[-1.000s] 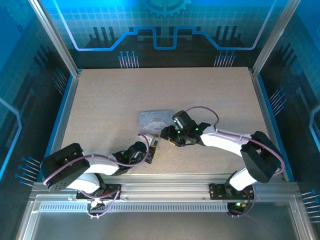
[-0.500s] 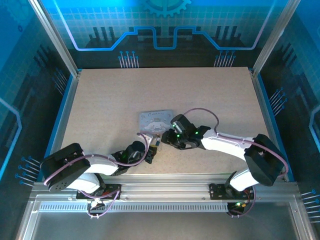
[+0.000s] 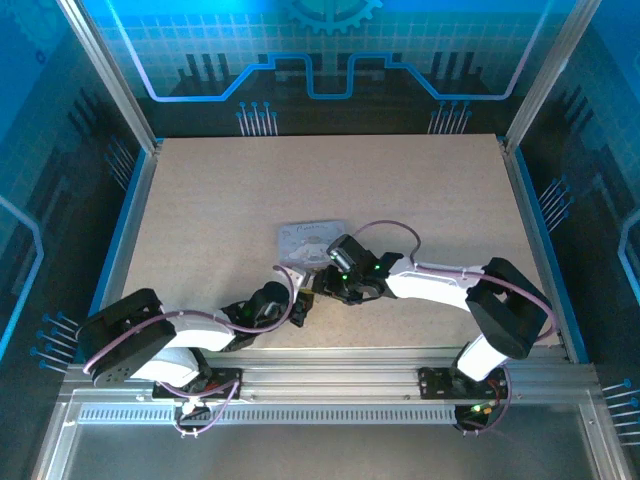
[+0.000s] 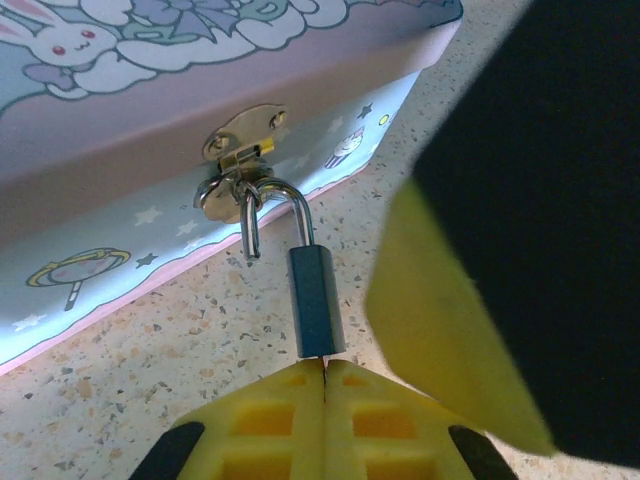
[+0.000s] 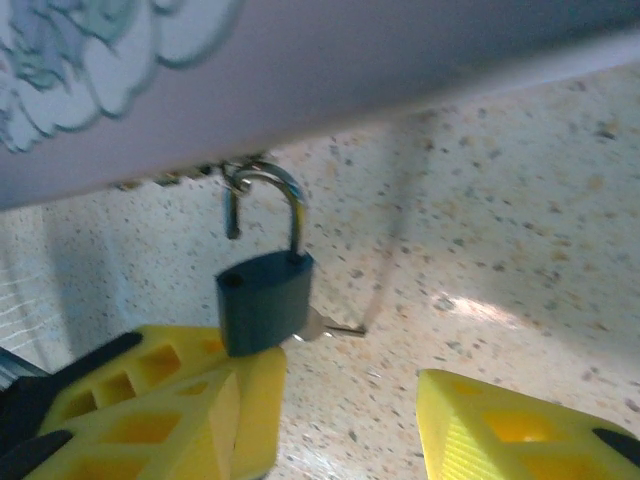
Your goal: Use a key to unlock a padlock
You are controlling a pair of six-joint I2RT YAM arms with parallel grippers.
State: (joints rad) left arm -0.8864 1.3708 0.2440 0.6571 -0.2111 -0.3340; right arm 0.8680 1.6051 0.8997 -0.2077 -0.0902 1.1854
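padlock (image 4: 317,300): hangs by its shackle from the tin (image 4: 150,120) hasp (image 4: 245,135); one shackle leg looks free, so we judge it sprung.
key (image 5: 328,325): pokes out by the body's lower end.
left pincer (image 4: 325,395): fully closed, tips against the body's bottom; we read that as steadying.
right pincer (image 5: 330,410): jaws apart, empty, flanking the key.
text: none readable; the tin shows a rabbit print.

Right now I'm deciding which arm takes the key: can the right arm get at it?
Probably yes: the right claw stands open, and the key juts from the padlock just ahead of its gap, over bare table.
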